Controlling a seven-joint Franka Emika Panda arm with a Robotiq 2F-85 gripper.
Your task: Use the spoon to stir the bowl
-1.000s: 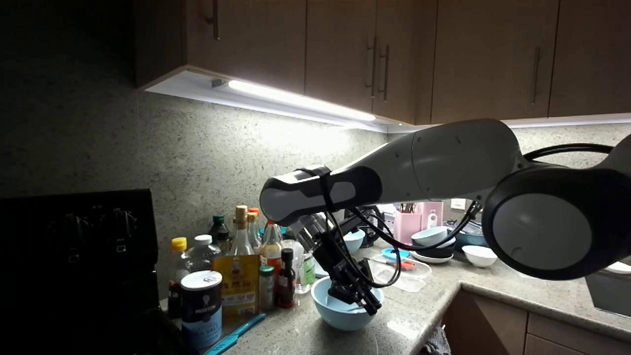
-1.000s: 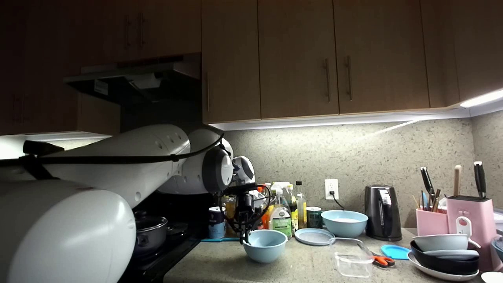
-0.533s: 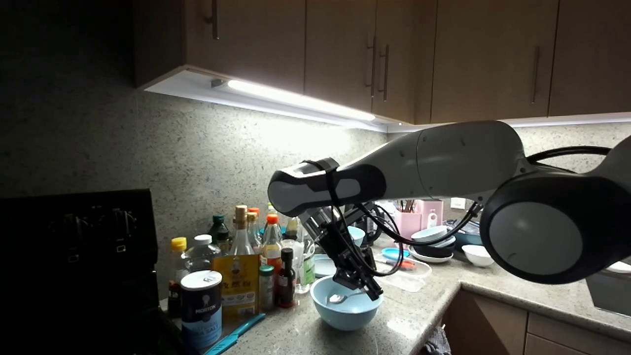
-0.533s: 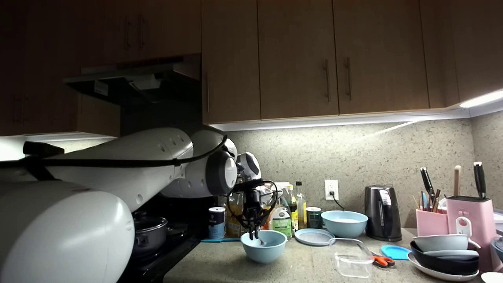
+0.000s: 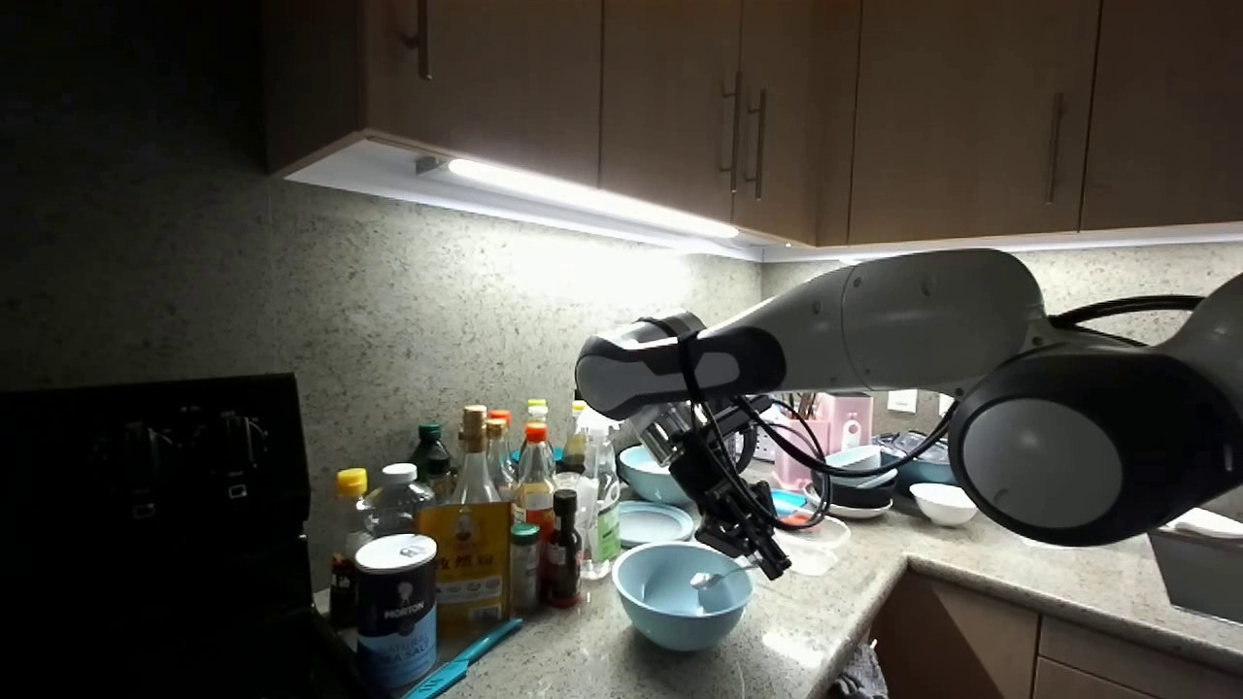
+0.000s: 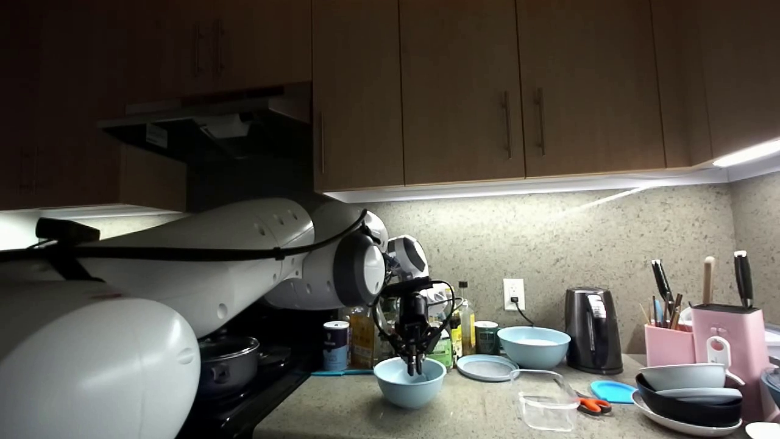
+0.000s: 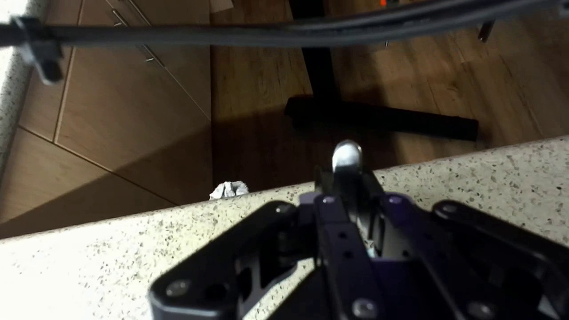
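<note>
End effector (image 6: 414,367): pinching the metal spoon (image 5: 706,581) by its handle
Spoon: head in or just above the light blue bowl (image 5: 680,626); cannot tell which
Bowl: upright on the speckled table (image 5: 563,665)

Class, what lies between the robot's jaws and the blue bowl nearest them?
The spoon: in an exterior view it runs from the jaws over the bowl; whether the two touch is unclear.
</note>
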